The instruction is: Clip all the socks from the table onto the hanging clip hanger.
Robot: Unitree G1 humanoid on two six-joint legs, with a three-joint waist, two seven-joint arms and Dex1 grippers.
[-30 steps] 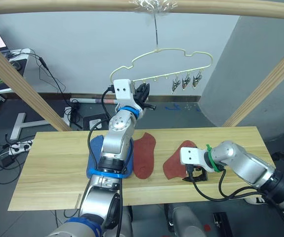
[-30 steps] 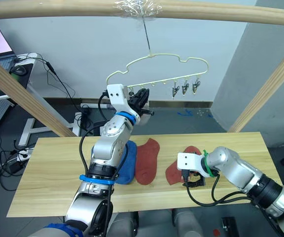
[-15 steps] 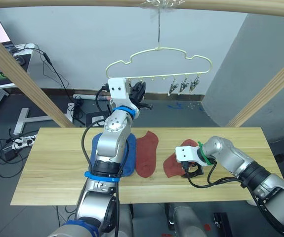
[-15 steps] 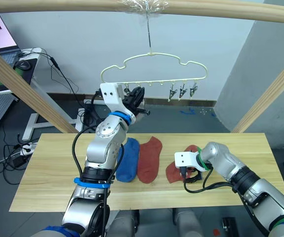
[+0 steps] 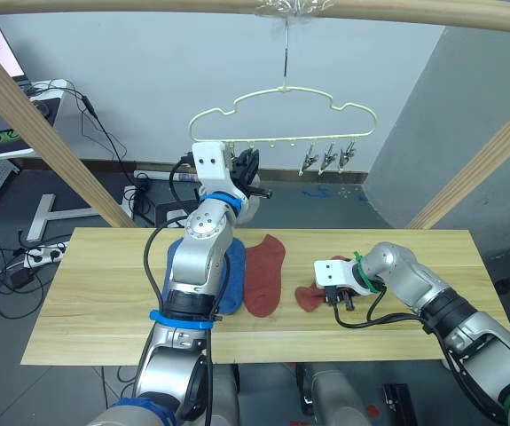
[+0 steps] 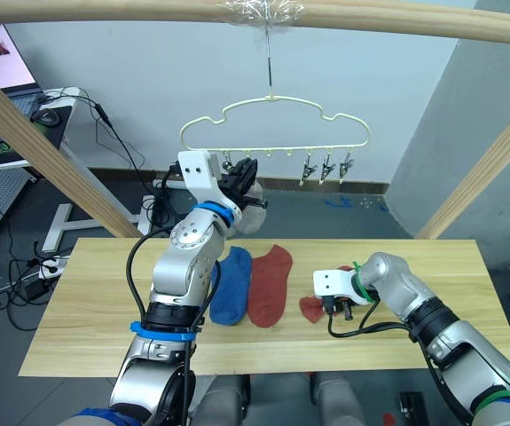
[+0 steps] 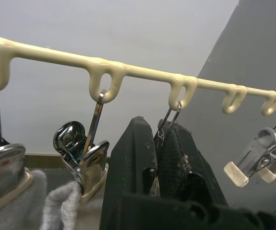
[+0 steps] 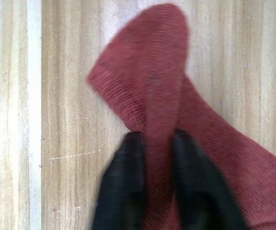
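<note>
The right gripper [image 8: 150, 191] pinches a fold of a rust-red sock [image 8: 162, 91] just right of the table's [image 5: 95, 293] middle; the left gripper [image 7: 162, 143] clamps a clip on the clip hanger [image 5: 281, 98]. Next, likely, the lift to it.

Rust-red sock [image 8: 162, 96] bunched on the table [image 5: 104, 293].

The left arm is raised upright above the table, its left gripper [image 5: 249, 169] up at the hanger's row of clips, fingers [image 7: 133, 158] pressed close together around a clip. The right arm reaches low and inward, and the right gripper [image 8: 152, 163] pinches a rust-red sock [image 8: 152, 91] between its fingers.
</note>
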